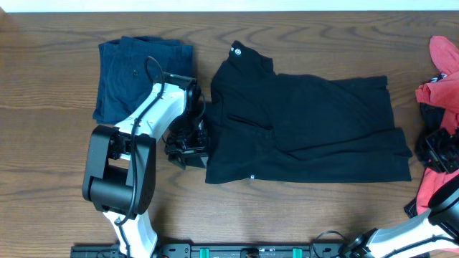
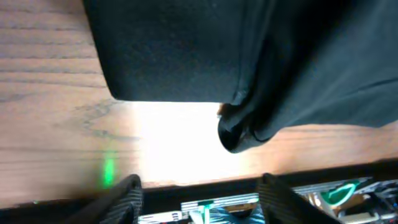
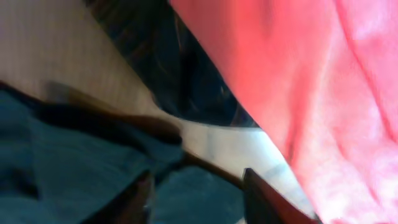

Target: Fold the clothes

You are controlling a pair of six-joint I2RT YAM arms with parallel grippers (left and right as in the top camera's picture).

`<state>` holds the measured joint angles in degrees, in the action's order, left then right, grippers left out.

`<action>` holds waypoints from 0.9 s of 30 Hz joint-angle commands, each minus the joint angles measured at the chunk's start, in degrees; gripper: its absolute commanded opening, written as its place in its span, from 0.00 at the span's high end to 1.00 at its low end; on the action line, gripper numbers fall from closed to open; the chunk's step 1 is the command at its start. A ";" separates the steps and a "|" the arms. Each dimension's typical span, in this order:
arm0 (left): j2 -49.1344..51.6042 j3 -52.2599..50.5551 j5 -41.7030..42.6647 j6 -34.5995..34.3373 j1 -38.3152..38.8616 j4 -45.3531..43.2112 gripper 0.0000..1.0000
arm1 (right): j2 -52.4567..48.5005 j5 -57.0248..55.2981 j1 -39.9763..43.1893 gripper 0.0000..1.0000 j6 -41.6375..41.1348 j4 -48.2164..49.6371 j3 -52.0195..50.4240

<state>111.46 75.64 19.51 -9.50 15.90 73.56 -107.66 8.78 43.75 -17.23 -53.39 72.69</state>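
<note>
Jaws stand apart on both: left gripper point(image 1: 188, 152) at the black garment's point(image 1: 308, 122) left edge, right gripper point(image 1: 436, 149) off its right; I'd pinch matching corners evenly.

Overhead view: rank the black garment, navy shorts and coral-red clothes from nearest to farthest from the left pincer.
1. Black garment, its edge just right of the left pincer.
2. Navy shorts, beyond it, to the left.
3. Coral-red clothes, far right.
</note>
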 commanded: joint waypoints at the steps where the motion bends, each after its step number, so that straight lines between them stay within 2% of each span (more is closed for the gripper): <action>1: -2.27 1.09 -1.16 2.01 -0.24 0.59 0.30 | -0.44 10.62 0.26 0.52 7.17 2.64 2.64; 3: -3.06 3.98 -1.14 3.76 -0.22 0.63 0.28 | -0.44 16.90 -0.39 0.53 10.23 4.63 4.04; 6: -3.37 10.82 -0.68 6.75 -0.17 0.72 0.23 | -0.44 19.21 -2.49 0.51 10.47 6.78 6.73; 7: -3.34 13.25 -0.70 7.45 -0.17 0.13 0.20 | -0.44 19.19 -3.76 0.53 10.47 7.41 7.74; 9: -3.34 18.01 -0.70 8.57 -0.07 -3.04 0.14 | -0.46 18.82 -6.71 0.54 10.49 9.18 9.09; 12: -3.02 23.63 -0.79 11.58 -0.09 -9.79 0.06 | -0.46 17.90 -11.39 0.48 10.43 13.97 9.66; 13: -2.67 25.09 -1.01 11.91 -0.13 -12.52 0.06 | -0.46 17.16 -13.05 0.47 10.25 15.80 9.68; 19: 3.28 29.90 -1.14 11.76 -1.16 -26.73 0.06 | -0.48 10.54 -19.08 0.28 9.62 21.07 9.68; 27: 17.81 38.60 -1.16 12.00 -1.70 -38.91 0.10 | -0.46 12.94 -19.45 0.35 9.60 14.19 9.77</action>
<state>124.70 111.42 18.85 1.58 14.44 36.27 -107.68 21.17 24.29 -7.79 -37.32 81.58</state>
